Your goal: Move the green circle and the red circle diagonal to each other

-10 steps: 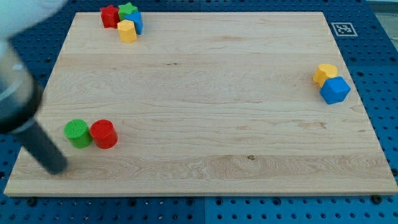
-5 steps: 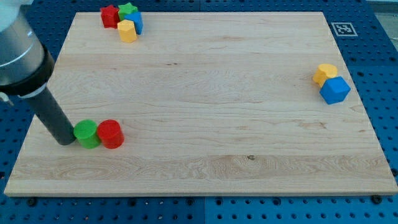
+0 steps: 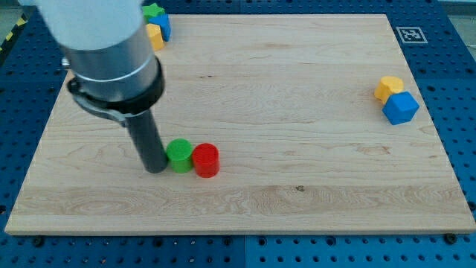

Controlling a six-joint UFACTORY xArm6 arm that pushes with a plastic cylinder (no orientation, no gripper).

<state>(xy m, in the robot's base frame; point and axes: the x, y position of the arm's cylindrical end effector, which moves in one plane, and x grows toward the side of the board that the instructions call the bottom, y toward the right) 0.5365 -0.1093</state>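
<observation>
A: Start at the rod. Where does the arm's tip (image 3: 155,168) sit?

B: On the pale wooden board (image 3: 297,201), left of centre and toward the view's bottom. The rod is straight and dark and hangs from a bulky grey housing (image 3: 111,52). It has no jaws, so nothing opens or closes and nothing is grasped; it only presses sideways.

A: Nearest block to the tip?

B: The green circle (image 3: 179,155), a short green cylinder, touching the rod on the view's right side of the tip. Immediately beyond it, again to the right and a shade lower, the red circle (image 3: 206,160), a short red cylinder, touching the green one. Tip, green, red form a near-level row.

A: Farther off?

B: Up and slightly right of the tip, at the board's top edge beside the housing: a green block (image 3: 153,10), a yellow block (image 3: 155,36) and a blue block (image 3: 163,25) bunched together, partly hidden; shapes unclear. Well apart to the tip's right, near the board's right edge, a yellow block (image 3: 388,88) touches a blue cube-like block (image 3: 401,108) just below it. Farthest, at the top right corner, a black-and-white square marker (image 3: 410,34).
</observation>
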